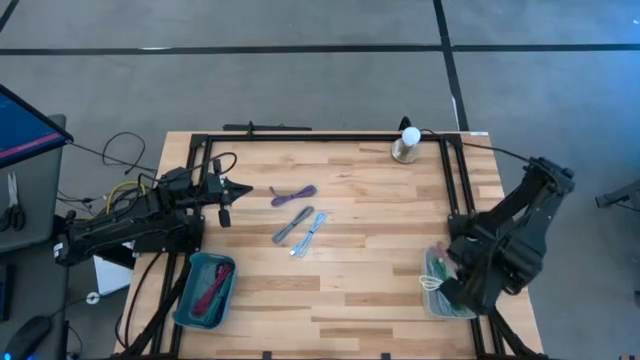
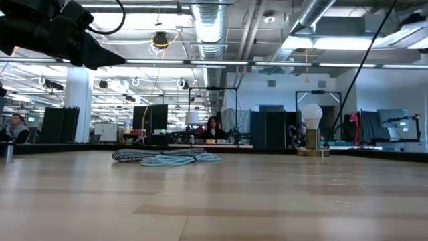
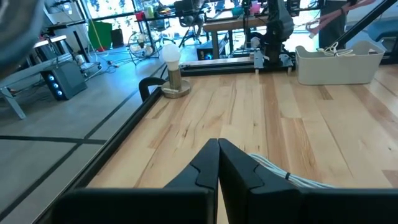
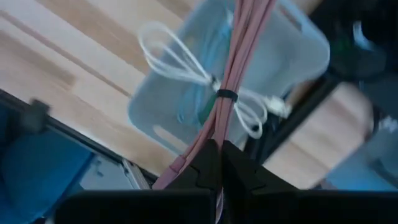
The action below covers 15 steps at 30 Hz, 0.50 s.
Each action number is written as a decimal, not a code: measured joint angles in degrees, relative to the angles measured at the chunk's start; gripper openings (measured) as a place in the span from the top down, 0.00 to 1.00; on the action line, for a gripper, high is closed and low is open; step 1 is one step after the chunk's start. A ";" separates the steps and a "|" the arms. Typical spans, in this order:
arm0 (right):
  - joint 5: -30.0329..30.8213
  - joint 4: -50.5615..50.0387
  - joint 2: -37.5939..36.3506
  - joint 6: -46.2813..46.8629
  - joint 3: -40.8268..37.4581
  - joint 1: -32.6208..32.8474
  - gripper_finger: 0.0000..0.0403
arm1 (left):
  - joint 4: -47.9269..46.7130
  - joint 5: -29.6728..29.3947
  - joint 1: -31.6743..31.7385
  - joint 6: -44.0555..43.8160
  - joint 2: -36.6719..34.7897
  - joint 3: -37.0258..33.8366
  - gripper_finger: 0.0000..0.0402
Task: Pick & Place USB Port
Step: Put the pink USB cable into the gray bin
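Pink cable pinched in right claw (above translucent bin).

Pale striped-wood tabletop; purple cable, grey cable, light-blue cable centre; teal bin lower left.

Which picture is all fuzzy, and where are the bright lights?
The right wrist view is fuzziest: the pink cable and the clear bin look smeared. In the low view, ceiling lights glare and the near tabletop blurs. The high view is evenly lit.
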 joint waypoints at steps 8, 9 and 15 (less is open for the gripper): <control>-6.40 3.26 6.10 6.11 0.00 3.58 1.00 | 0.00 0.00 0.00 0.00 0.00 0.00 0.98; -6.33 3.89 6.80 6.15 0.00 3.75 1.00 | 0.00 0.02 0.02 -0.02 0.00 0.00 0.98; -7.60 4.58 10.00 4.81 -0.90 4.19 1.00 | 0.00 0.02 0.00 -0.02 0.00 0.00 0.98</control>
